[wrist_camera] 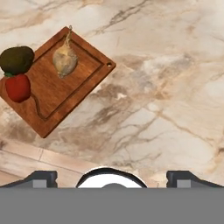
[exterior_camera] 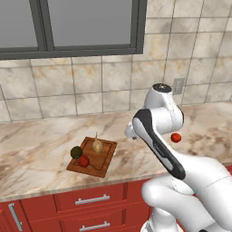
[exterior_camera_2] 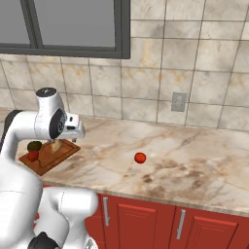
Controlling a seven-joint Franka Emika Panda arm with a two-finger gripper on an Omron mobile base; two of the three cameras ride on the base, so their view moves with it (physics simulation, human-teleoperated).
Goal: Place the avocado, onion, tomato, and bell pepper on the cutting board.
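The reddish-brown cutting board (wrist_camera: pixel 65 94) (exterior_camera: pixel 103 159) (exterior_camera_2: pixel 46 158) lies on the marble counter near its front edge. On it rest the dark avocado (wrist_camera: pixel 16 59) (exterior_camera: pixel 76 152), the pale onion (wrist_camera: pixel 65 61) (exterior_camera: pixel 97 146) with its thin stalk, and a red vegetable with a green stem (wrist_camera: pixel 18 87) (exterior_camera: pixel 83 161), likely the bell pepper. A small round red one, likely the tomato (exterior_camera: pixel 176 137) (exterior_camera_2: pixel 140 157), sits alone on the counter far right of the board. My gripper (wrist_camera: pixel 113 177) hovers above bare counter just right of the board. It is open, with nothing between its fingers.
Behind the marble counter (exterior_camera_2: pixel 194 155) stands a tiled wall with an outlet (exterior_camera_2: pixel 178 101) and a window above it. Red drawers and cabinet doors (exterior_camera: pixel 90 199) run below the counter's front edge. My own arm blocks part of the counter in both base views.
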